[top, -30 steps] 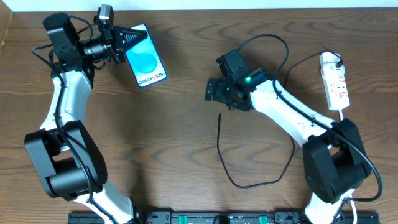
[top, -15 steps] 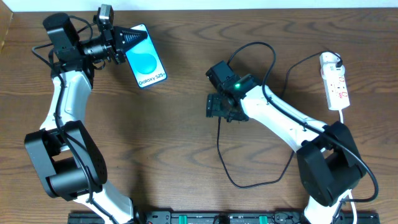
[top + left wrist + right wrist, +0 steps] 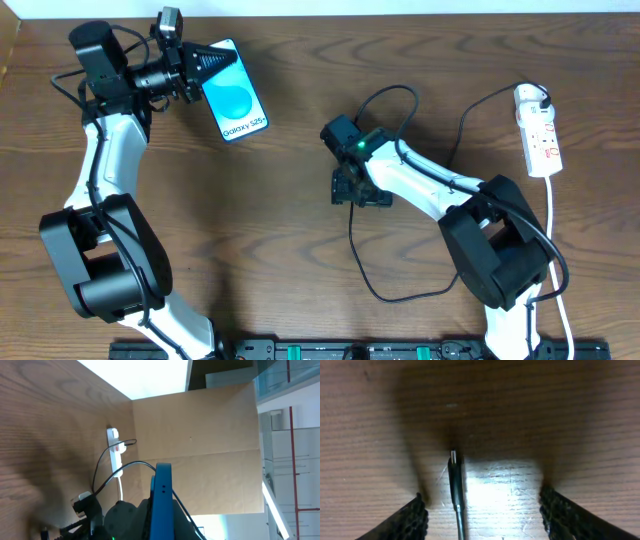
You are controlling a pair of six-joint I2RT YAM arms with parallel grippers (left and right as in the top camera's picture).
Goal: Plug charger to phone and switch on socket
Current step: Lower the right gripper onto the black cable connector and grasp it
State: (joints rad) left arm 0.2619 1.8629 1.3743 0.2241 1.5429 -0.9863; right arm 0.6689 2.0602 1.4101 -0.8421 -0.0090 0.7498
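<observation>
While the left gripper [image 3: 195, 68] pinched the phone [image 3: 238, 100] at upper left, the right gripper [image 3: 482, 510] was spread over the charger [image 3: 456, 490] tip mid-frame on the tabletop [image 3: 250, 220], apparently needing only to finish closing for pickup.

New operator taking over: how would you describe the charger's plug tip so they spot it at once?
On the wooden table, find the right gripper near the middle. Between its open fingers lies the charger's plug tip. It is the silver-tipped end of the thin black cable, not the white cord by the socket at the far right.
</observation>
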